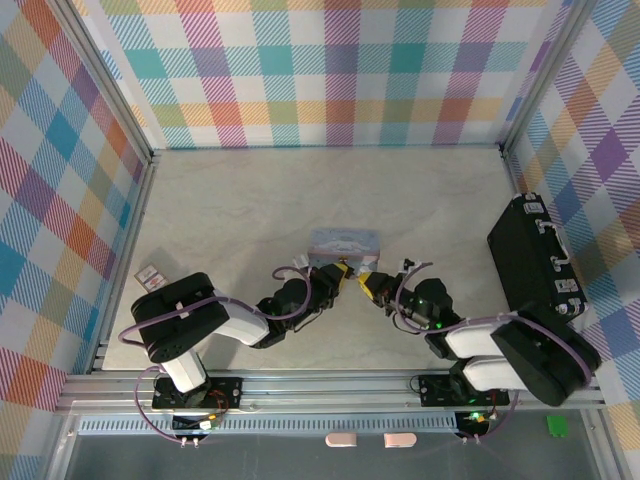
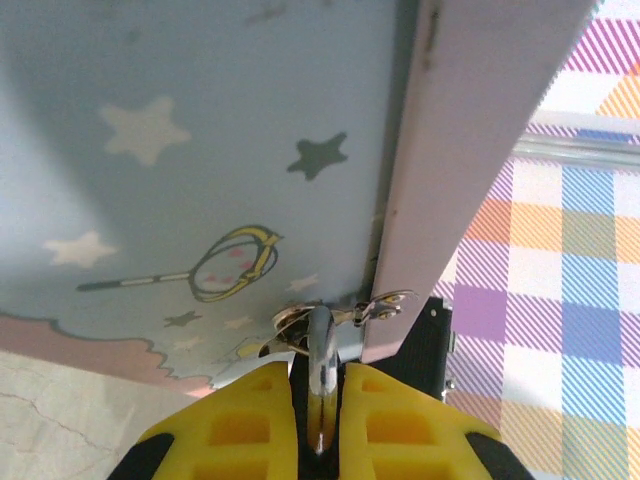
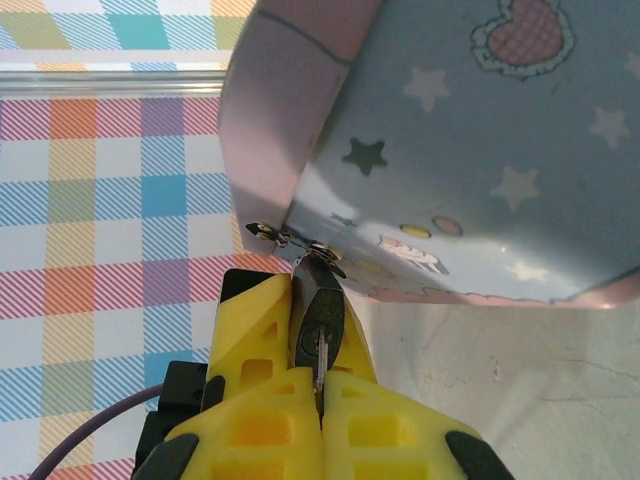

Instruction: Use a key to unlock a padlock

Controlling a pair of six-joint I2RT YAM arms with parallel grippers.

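Yellow fingers of my left gripper [image 2: 319, 395] are squeezed tight on the padlock [image 2: 320, 350], holding its dark body below the thin silver loop. The loop goes up toward 12 o'clock. It hooks through a little metal clasp [image 2: 350, 312] on the blue tin [image 2: 200, 150] with stars on it.

My right gripper [image 3: 318, 345] is pressed together on the key [image 3: 320, 368]. The key is a tiny grey sliver between my yellow fingers. It points to 12 o'clock and reaches the bottom of the small dark padlock body. I cannot tell how far in it goes. The padlock is right under the clasp at the corner of the tin, between my fingertips.

From above, the tin sits near the middle of the counter [image 1: 300, 190]. Both my grippers are at its 6 o'clock side, very close to each other. The left one is a bit toward 7 o'clock and the right one a bit toward 5 o'clock. The padlock and key are too small to make out from up there. A big black case [image 1: 535, 255] lies at 3 o'clock, well apart from the tin, next to the checked wall.
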